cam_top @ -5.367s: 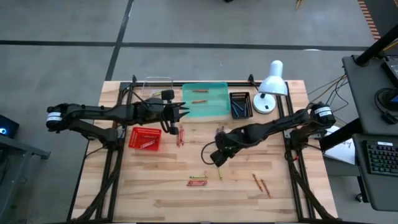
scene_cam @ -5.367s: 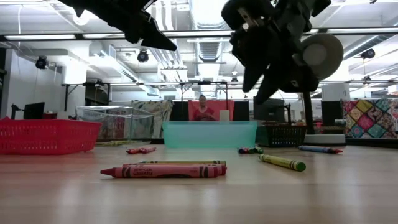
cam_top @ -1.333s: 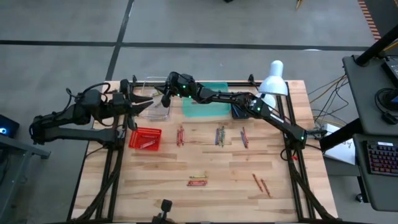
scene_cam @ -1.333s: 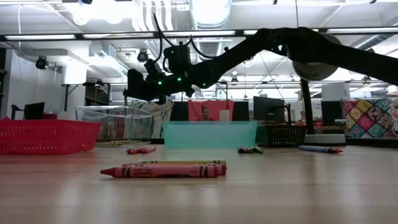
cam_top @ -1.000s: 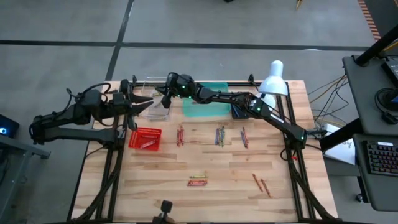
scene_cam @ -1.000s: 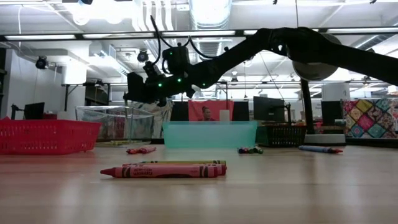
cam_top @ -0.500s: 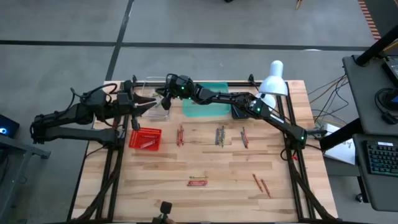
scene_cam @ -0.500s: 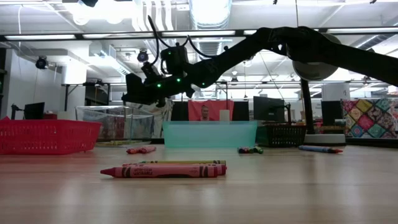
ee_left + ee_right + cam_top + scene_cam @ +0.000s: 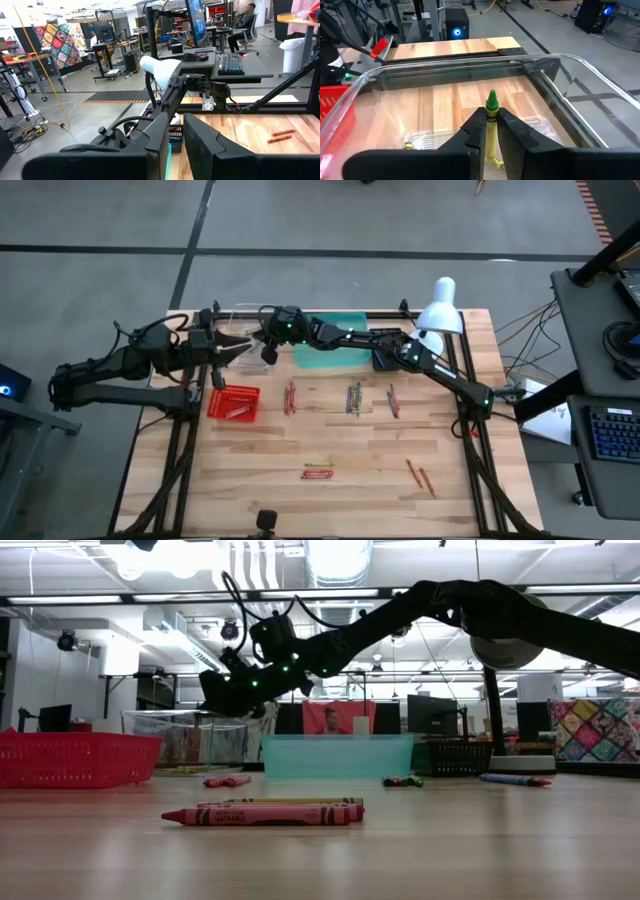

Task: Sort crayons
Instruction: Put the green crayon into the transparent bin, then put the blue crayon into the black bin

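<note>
One yellow-green crayon (image 9: 490, 120) is pinched between the dark fingers of the right end effector (image 9: 490, 131), its green tip pointing forward over the clear tray (image 9: 600, 95) at the far left of the table (image 9: 330, 500); the arm reaches a long way across from the right side to get there, which suggests this tray is meant for that colour. Another yellow-green crayon (image 9: 408, 146) already lies on the tray floor, so the carried one looks ready to be let go among its kind. The left end effector (image 9: 240, 350) waits just beside the clear tray's left edge, and the left wrist view shows only a narrow slit between its fingers with nothing held, so they read as drawn together. Sorting is far from done: red crayons (image 9: 290, 397), a mixed clump (image 9: 354, 397) and a red-and-blue pair (image 9: 392, 401) lie in a row mid-table, more sit near the front edge (image 9: 318, 472), and two orange ones (image 9: 419, 476) lie to the right. The red basket (image 9: 232, 403) stands at the left, in front of the clear tray; the teal tray (image 9: 330, 340) and dark basket (image 9: 386, 348) stand along the back, near the white lamp (image 9: 436, 318).
</note>
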{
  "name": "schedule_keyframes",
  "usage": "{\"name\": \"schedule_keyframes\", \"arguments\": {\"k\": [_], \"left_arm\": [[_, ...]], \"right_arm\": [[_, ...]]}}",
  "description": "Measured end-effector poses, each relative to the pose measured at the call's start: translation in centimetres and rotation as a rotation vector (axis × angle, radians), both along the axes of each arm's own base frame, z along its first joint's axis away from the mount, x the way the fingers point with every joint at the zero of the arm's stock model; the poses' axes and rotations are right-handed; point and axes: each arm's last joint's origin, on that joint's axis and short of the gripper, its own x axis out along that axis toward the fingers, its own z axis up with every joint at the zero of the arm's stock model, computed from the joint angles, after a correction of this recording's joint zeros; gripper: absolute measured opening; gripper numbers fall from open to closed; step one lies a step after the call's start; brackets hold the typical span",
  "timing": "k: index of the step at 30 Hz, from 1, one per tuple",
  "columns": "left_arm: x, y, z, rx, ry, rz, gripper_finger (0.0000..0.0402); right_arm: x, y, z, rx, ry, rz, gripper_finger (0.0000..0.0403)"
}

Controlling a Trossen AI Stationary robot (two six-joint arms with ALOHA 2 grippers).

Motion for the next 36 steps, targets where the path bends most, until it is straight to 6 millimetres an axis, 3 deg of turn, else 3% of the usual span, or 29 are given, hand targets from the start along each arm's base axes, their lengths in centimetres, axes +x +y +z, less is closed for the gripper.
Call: {"name": "schedule_keyframes", "arguments": {"k": [26,36], "left_arm": [[0.0,0.0,-0.01,0.002,0.001,0.0,0.0042],[0.0,0.0,-0.06,0.002,0.006,0.001,0.0042]], "right_arm": [[-0.08,0.05,-0.06,-0.023,0.031,0.01,0.0042],[-0.05,0.34,0.3,-0.021,0.025,0.031,0.0101]]}}
